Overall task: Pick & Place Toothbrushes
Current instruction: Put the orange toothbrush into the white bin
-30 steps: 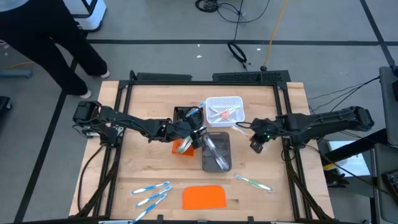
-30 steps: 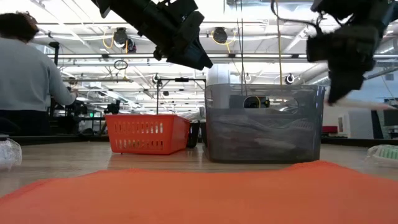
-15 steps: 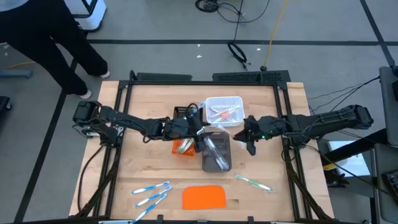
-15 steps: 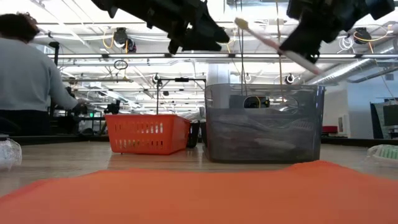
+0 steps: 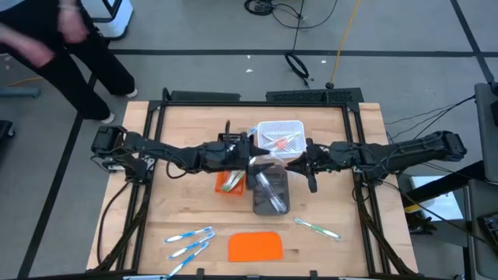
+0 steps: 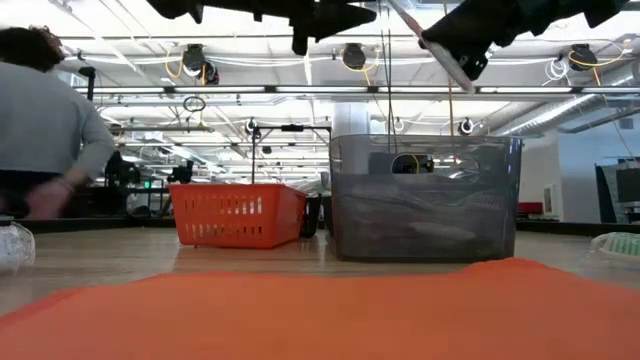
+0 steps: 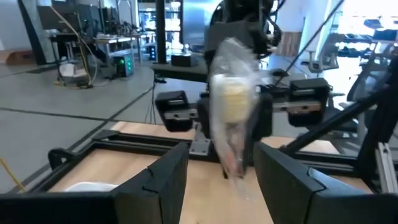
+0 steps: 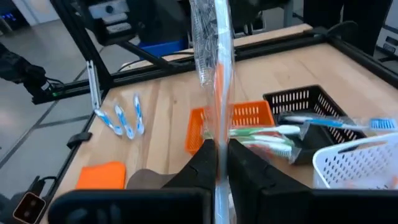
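While right gripper clamps a wrapped toothbrush, left gripper faces it.

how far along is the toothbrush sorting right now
Partly done: the orange tray holds green brushes, the white tray pink ones, the grey tray pale ones. In hand: the right gripper is shut on a wrapped pink toothbrush, left gripper open facing it. Left: blue toothbrushes and a green toothbrush on the table.

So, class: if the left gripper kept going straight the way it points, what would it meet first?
Probably the wrapped toothbrush held in the shut right gripper; the open left gripper faces it, though the gap is unclear.
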